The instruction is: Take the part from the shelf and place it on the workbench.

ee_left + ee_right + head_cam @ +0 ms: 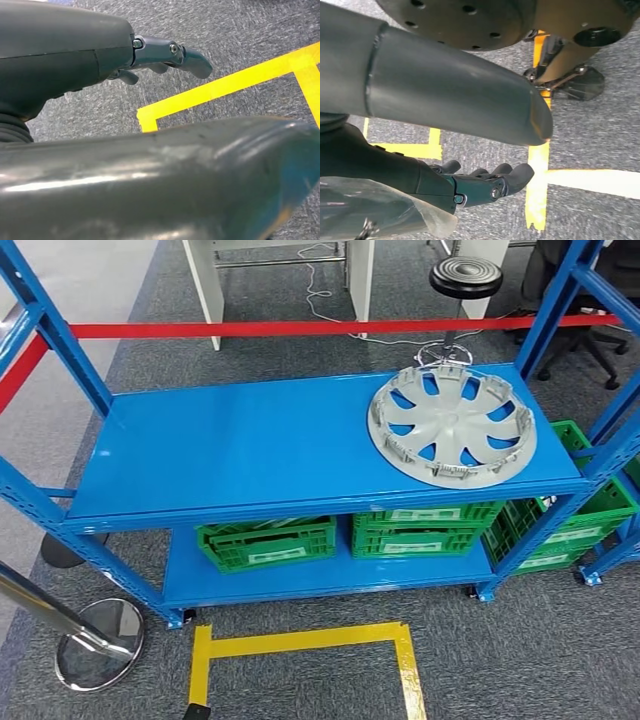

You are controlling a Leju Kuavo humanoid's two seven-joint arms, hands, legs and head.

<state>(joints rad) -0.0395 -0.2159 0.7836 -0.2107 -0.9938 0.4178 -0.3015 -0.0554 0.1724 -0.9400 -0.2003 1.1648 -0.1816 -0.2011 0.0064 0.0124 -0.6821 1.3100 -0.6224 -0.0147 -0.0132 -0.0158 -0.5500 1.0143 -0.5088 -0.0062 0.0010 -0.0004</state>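
The part is a silver wheel cover [451, 425] lying flat on the right end of the blue shelf's top board [249, 445]. Nothing touches it. In the left wrist view my left hand [158, 54] hangs over grey carpet with its fingers stretched out and nothing in them. My right hand [471, 186] hangs the same way in the right wrist view, fingers loosely extended above yellow floor tape [537, 195], holding nothing.
Green crates [268, 542] [423, 530] [573, 520] sit on the lower shelf. A red barrier tape [302, 329] runs behind the shelf. A chrome stanchion base [98, 642] stands at the lower left. Yellow floor tape [302, 642] marks a box before the shelf. A black stool [465, 278] stands behind.
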